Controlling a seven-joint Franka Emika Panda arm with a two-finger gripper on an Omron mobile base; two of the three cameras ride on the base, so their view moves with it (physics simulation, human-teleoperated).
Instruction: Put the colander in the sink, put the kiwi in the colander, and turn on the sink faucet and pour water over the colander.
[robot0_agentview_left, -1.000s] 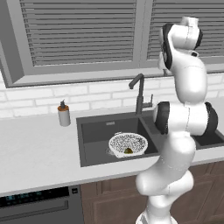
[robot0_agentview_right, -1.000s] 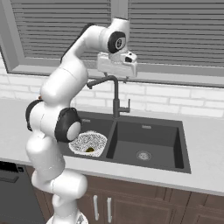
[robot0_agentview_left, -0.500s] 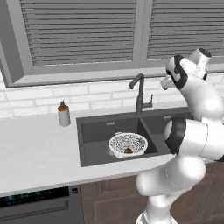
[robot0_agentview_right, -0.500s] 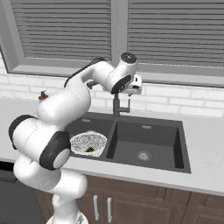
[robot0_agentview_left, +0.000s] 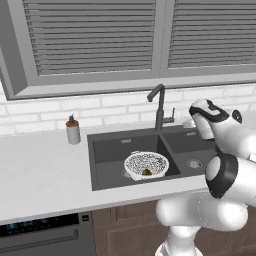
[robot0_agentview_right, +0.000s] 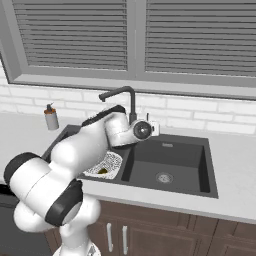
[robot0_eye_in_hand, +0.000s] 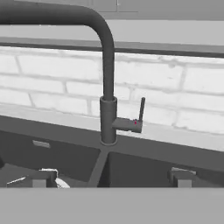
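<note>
We are facing the tall dark grey gooseneck sink faucet (robot0_eye_in_hand: 107, 87) behind the basin divider, end effector (robot0_eye_in_hand: 109, 181) spread wide, holding nothing. Rigid metal; its thin side lever (robot0_eye_in_hand: 141, 110) looks like the spot to nudge, and likely slippery.

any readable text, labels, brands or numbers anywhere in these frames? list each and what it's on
None readable.
Dishwasher panel: faint light marks on its dark control strip, too small and blurred to read.
Soap dispenser, sink faucet, sink, colander: no lettering visible.
Faucet lever: a small red dot, no text.
</note>
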